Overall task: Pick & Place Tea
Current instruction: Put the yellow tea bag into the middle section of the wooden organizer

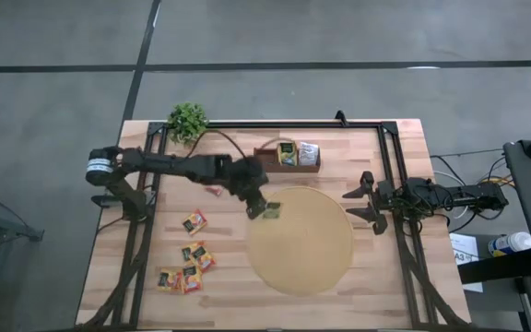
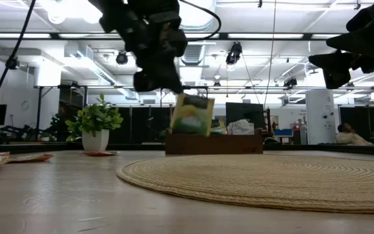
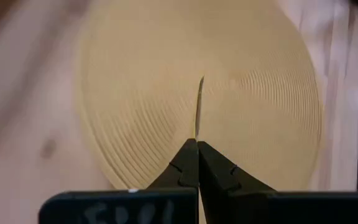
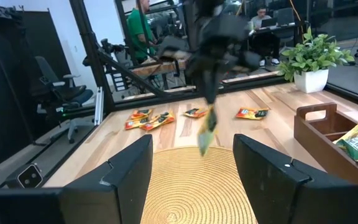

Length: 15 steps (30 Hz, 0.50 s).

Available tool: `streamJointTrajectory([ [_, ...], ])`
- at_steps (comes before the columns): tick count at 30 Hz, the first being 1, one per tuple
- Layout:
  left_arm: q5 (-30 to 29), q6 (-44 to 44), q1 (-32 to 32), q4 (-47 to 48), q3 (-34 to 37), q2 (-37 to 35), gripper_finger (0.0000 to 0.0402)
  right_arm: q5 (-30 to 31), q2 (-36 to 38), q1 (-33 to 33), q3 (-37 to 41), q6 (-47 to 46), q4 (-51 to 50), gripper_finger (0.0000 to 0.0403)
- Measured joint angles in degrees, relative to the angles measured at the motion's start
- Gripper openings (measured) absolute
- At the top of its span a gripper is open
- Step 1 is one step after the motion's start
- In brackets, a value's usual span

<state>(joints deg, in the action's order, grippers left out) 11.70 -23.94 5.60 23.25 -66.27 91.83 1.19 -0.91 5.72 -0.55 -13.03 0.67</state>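
Yellow-green paper tea sachet w/ dark label (image 1: 272, 210) hangs in the air, pinched at its top edge by the left gripper (image 1: 258, 208), fingers clamped tight on it. It's above the far-left rim of the big round tan woven mat (image 1: 300, 242), clear of the surface; low view shows the sachet (image 2: 193, 116) dangling tilted over the mat (image 2: 265, 179). Left wrist view has it edge-on, a thin strip (image 3: 199, 106) poking out between the closed fingertips (image 3: 185, 165).

More sachets: orange-red and green ones lie loose on the light wood table (image 1: 385, 277) left of the mat, one alone (image 1: 194, 220), a cluster nearer the front-left (image 1: 186, 269). A small red one (image 1: 214, 191) sits under the left arm. Two are already standing in the brown wooden tray (image 1: 287, 157) at the far side.

Right gripper (image 1: 362, 203) waits at the mat's right edge, fingers spread wide apart, nothing in them. Small green potted plant (image 1: 188, 120) in the far-left corner.
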Motion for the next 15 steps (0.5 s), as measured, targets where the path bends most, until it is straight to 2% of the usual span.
streamJointTrajectory([
  [11,0.21,8.5,11.22,3.49,-7.9,0.0,0.0,0.0,0.0,0.0,-0.01,0.0,0.0,0.0221],
  [15,3.25,10.88,15.53,3.4,-8.78,0.0,0.0,0.0,0.0,0.0,-0.01,0.0,0.0,0.0221],
])
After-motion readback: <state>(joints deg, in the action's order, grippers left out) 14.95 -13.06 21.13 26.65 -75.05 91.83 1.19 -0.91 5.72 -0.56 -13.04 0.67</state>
